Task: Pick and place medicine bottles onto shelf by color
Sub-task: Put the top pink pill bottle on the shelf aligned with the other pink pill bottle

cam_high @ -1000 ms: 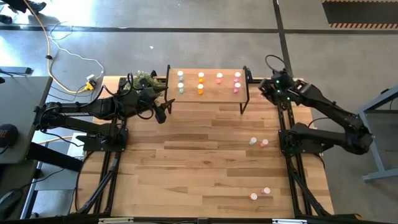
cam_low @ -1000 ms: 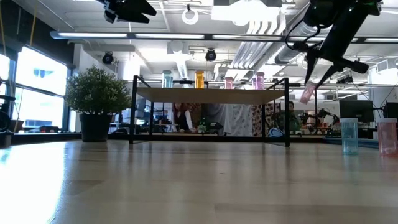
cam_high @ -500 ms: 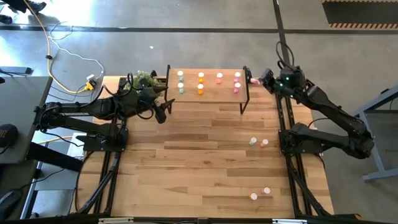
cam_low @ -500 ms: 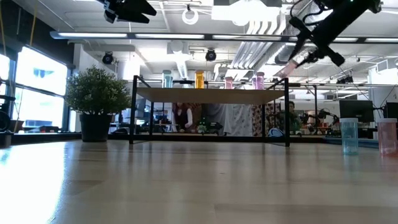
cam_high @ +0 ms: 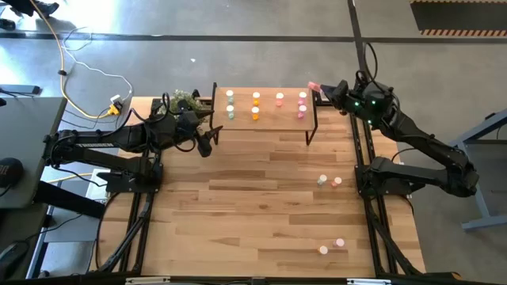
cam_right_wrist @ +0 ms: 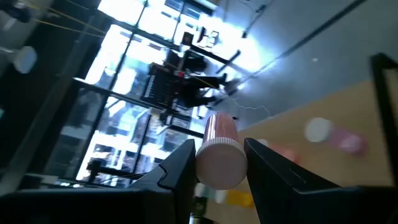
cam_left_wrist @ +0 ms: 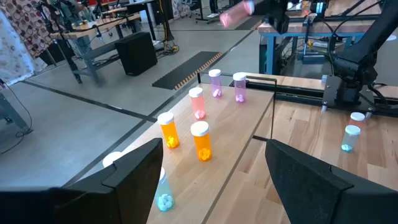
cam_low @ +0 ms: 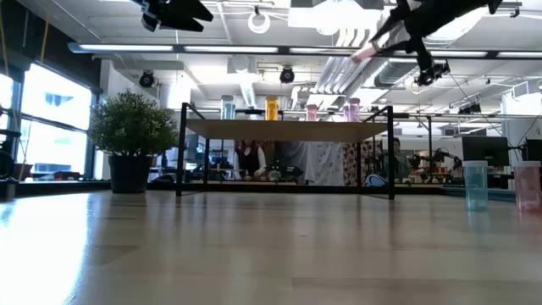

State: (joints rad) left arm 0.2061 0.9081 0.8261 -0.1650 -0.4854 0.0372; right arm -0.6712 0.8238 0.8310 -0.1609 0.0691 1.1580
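Right hand [cam_high: 320, 89] clamped on pink bottle [cam_high: 314, 85], held tilted in air above shelf [cam_high: 265, 120] at its right end, not touching it. On shelf: 2 green, 2 orange, 1 red-pink, 2 pink bottles standing upright in colour columns. Left hand [cam_high: 210, 136] fingers wide apart, holding nothing, just off shelf's left end beside small plant [cam_high: 184, 100]. Four more bottles on surface [cam_high: 261, 206], right side, well apart from shelf.

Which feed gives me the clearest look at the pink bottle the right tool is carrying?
The right wrist view: the pink bottle fills the frame between the right tool's fingers. The high view shows it tiny beside the shelf; the low view shows it raised; the left wrist view shows it distant.
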